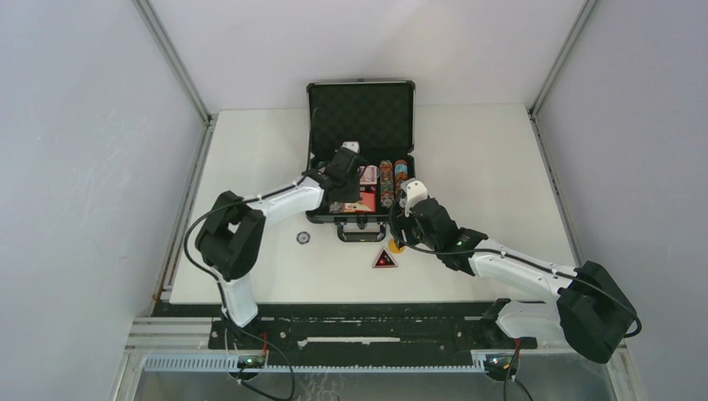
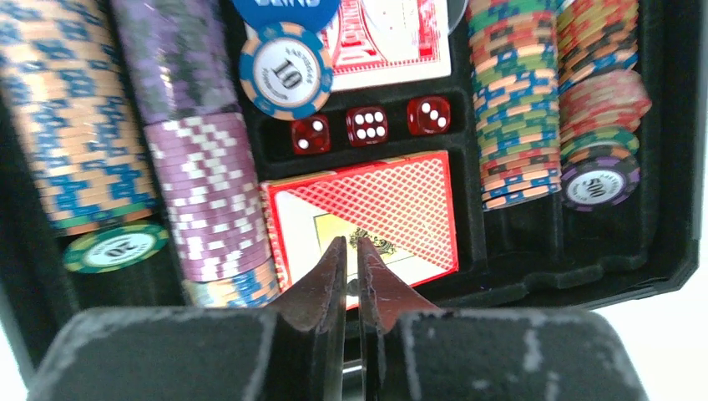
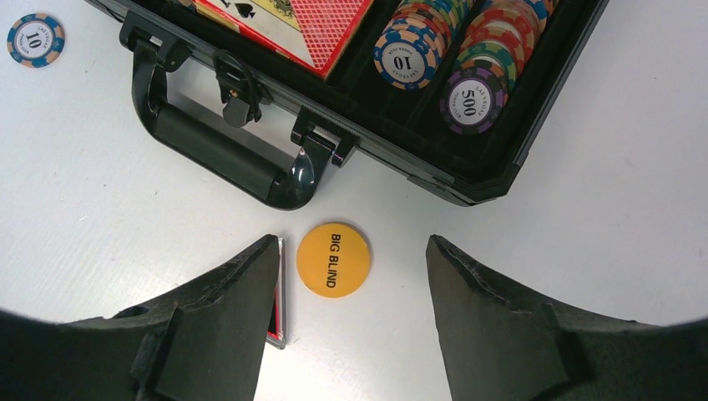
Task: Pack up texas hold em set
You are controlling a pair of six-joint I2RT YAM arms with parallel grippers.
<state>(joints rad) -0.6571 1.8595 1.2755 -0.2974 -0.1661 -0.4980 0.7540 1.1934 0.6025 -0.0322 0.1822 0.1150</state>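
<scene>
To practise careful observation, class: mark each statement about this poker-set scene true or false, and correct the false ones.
1. The case lid is shut. False: it stands open.
2. Three dice lie in the case. True.
3. The Big Blind button is in the case. False: it lies on the table.
4. A 10 chip lies on the table. True.
5. The right jaws are shut. False: they are open.

L arm [image 1: 280,199] & R arm [image 1: 522,266]: white links, chunky blk joints, thin blk cables, scuffed blk claw fingers [image 3: 219,326].
</scene>
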